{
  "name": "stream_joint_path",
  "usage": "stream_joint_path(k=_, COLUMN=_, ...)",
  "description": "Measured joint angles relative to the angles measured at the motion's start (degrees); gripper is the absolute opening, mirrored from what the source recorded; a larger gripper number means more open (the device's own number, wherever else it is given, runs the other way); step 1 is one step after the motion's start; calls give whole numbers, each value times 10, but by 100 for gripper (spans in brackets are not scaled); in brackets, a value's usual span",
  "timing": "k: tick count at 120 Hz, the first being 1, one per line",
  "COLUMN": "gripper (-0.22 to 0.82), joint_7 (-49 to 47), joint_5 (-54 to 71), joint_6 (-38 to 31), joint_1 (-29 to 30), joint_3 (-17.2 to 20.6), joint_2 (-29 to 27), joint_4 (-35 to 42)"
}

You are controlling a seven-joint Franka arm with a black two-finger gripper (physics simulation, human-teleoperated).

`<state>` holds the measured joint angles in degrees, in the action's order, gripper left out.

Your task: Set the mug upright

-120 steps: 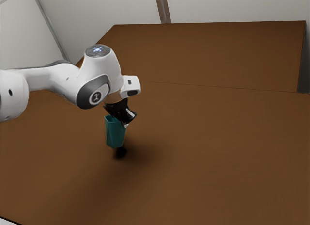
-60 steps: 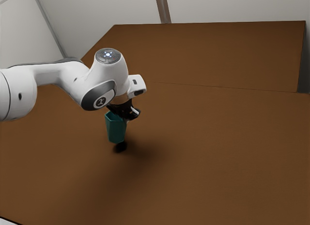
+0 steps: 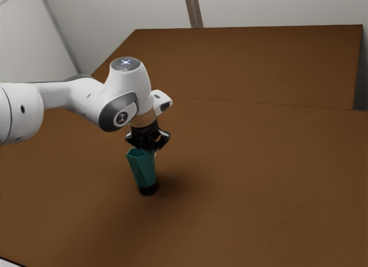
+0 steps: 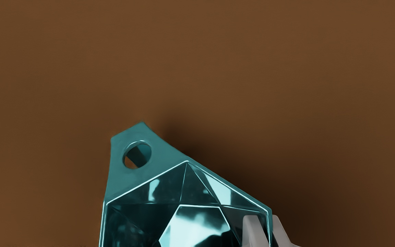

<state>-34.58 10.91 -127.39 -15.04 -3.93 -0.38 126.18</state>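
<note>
Teal mug (image 3: 142, 168): mouth up, close to upright under my gripper (image 3: 152, 150), its top leaning slightly toward the exterior view's left.
Fingers (image 4: 252, 231): clamped on the mug's wall, one inside the rim, the other outside.
Holed corner (image 4: 122, 181): part of the mug, jutting from the rim, apart from my fingers.
Brown table (image 3: 247, 163): below my fingers; whether the mug's base touches it, I can't tell.
Dark shadow: on the table, beneath what I grip.

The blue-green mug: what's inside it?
Inside the mug are shiny, slanting walls, a shiny bottom and one grey fingertip of the jaws. The bit of mug behind that fingertip is covered, so it's hidden.
</note>
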Motion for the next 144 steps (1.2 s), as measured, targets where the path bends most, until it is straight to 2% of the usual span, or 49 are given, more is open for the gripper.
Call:
stream_joint_path(k=27, gripper=-18, joint_7=-33, joint_5=3, joint_6=-1, joint_1=-9, joint_3=0, joint_2=-3, joint_4=0)
stream_joint_path(k=65, gripper=-18, joint_7=-62, joint_5=5, joint_6=-1, joint_1=-27, joint_3=-6, joint_2=-39, joint_4=18)
stream_joint_path(k=83, gripper=-18, joint_7=-74, joint_5=20, joint_6=-23, joint_1=-18, joint_3=-16, joint_2=-18, joint_4=16)
stream_joint_path(k=113, gripper=-18, joint_7=-90, joint_5=24, joint_6=-105, joint_1=-2, joint_3=-17, joint_2=24, joint_4=3)
stream_joint_path(k=144, gripper=-18, joint_7=-101, joint_5=23, joint_6=-142, joint_1=-28, joint_3=-17, joint_2=40, joint_4=-6)
